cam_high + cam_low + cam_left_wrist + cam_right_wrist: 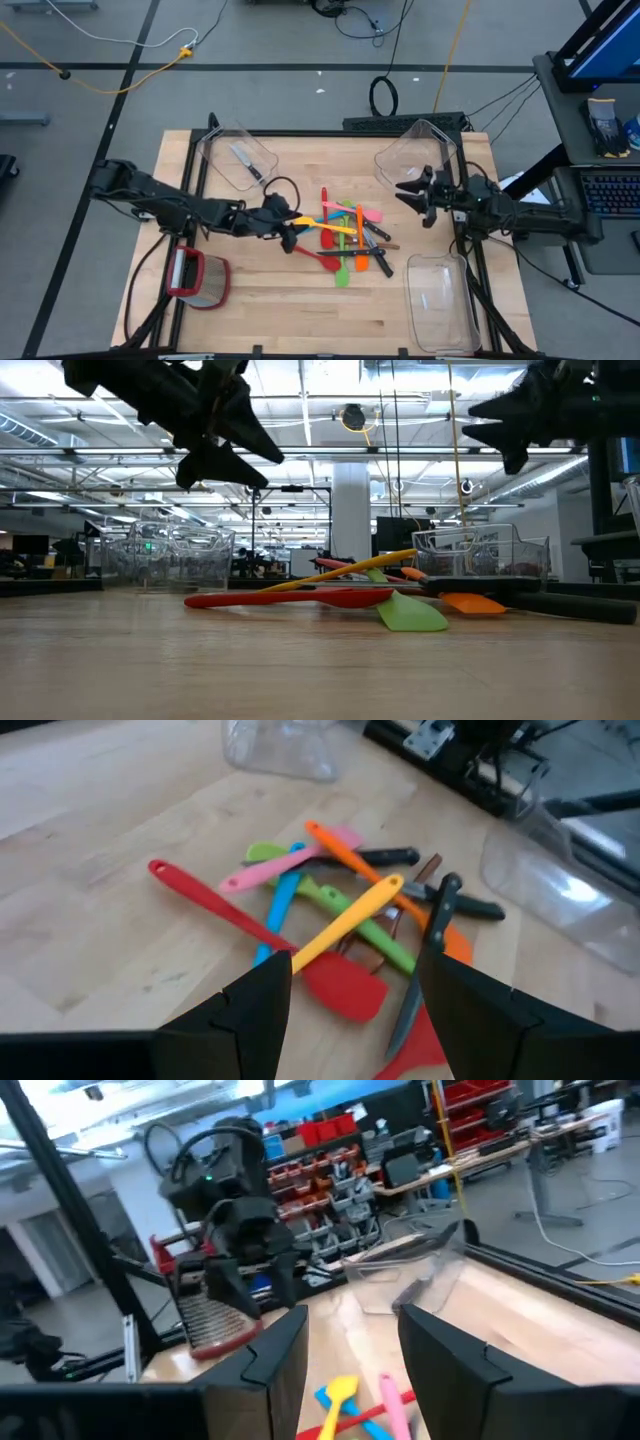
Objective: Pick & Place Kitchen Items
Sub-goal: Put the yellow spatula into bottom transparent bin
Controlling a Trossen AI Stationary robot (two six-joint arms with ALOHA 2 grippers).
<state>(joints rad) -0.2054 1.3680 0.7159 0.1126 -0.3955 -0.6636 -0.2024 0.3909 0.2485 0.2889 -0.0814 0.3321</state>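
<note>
Table: three clear bins at its edges and a red-rimmed container at the near-left corner. Far-left bin already holds one black-handled knife; far-right bin and near-right bin look empty, so I judge the job barely started, one item sorted at most. The rest sits in a pile at mid-table, utensils crossing and touching: red spatula lowest on the left side, yellow spatula lying over it, blue, pink, green and orange pieces tangled beyond, three more black-handled knives on the right side. My left gripper hovers above the pile's left edge, fingers parted, holding nothing; the yellow and red spatulas lie between them in the wrist view, likely my next pick. My right gripper is moving, raised beside the far-right bin, fingers apart, also empty. Left to do: essentially the whole pile.
</note>
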